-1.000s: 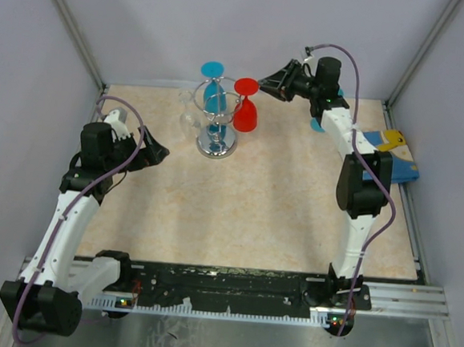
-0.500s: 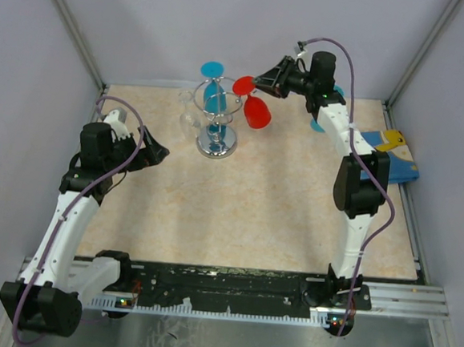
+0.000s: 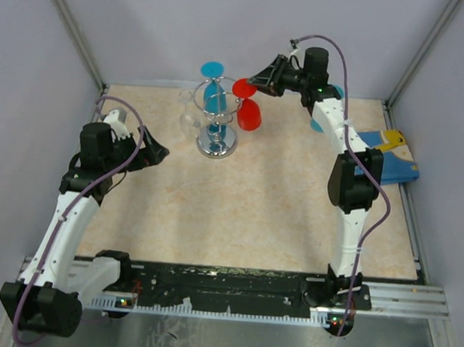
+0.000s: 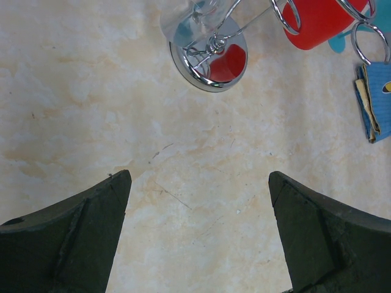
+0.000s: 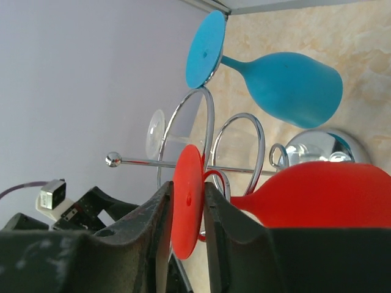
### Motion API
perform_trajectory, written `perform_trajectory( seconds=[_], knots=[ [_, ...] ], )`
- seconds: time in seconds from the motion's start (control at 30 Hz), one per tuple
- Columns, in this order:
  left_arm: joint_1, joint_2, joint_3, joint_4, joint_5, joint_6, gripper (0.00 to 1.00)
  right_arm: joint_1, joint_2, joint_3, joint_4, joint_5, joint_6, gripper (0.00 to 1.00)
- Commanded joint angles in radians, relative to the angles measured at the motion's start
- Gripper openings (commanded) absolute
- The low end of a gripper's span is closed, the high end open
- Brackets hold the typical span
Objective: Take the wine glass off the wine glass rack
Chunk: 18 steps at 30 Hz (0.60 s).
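The wine glass rack (image 3: 217, 142) stands at the back middle of the table, its chrome base (image 4: 211, 58) and wire loops (image 5: 239, 143) showing in the wrist views. A red wine glass (image 3: 248, 110) hangs bowl-down and tilted at the rack's right arm. My right gripper (image 3: 256, 82) is shut on its round foot (image 5: 187, 210). I cannot tell whether its stem still sits in a loop. A blue wine glass (image 3: 215, 92) and a clear one (image 3: 190, 115) hang on the rack. My left gripper (image 4: 198, 177) is open over bare table, left of the rack.
A blue and yellow cloth (image 3: 390, 154) lies at the table's right edge, also seen as the cloth (image 4: 374, 101) in the left wrist view. A teal object (image 3: 318, 124) sits behind the right arm. Walls enclose the table at the back and on both sides.
My right gripper has shifted a little left and back with the red glass's foot in it. The bowl swung out to the right, then back toward the rack. The left arm has stayed still.
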Motion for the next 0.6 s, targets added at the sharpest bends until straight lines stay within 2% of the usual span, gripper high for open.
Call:
perform_trajectory(
  seconds=[0.0,0.07,0.1,0.57],
  knots=[
    [-0.003,-0.019,0.005,0.006,-0.006,0.003,1.0,0.013,0.023,0.089,-0.047,0.0,-0.039,0.2],
    [-0.001,-0.019,0.006,0.006,-0.007,0.004,1.0,0.015,0.023,0.098,-0.058,0.0,-0.041,0.02],
    [-0.002,-0.018,0.008,0.006,-0.007,0.005,1.0,0.016,0.019,0.098,-0.061,0.0,-0.043,0.0],
    [-0.001,-0.019,0.027,0.005,0.001,-0.002,1.0,-0.086,-0.151,-0.112,0.099,-0.015,0.043,0.0]
  ],
)
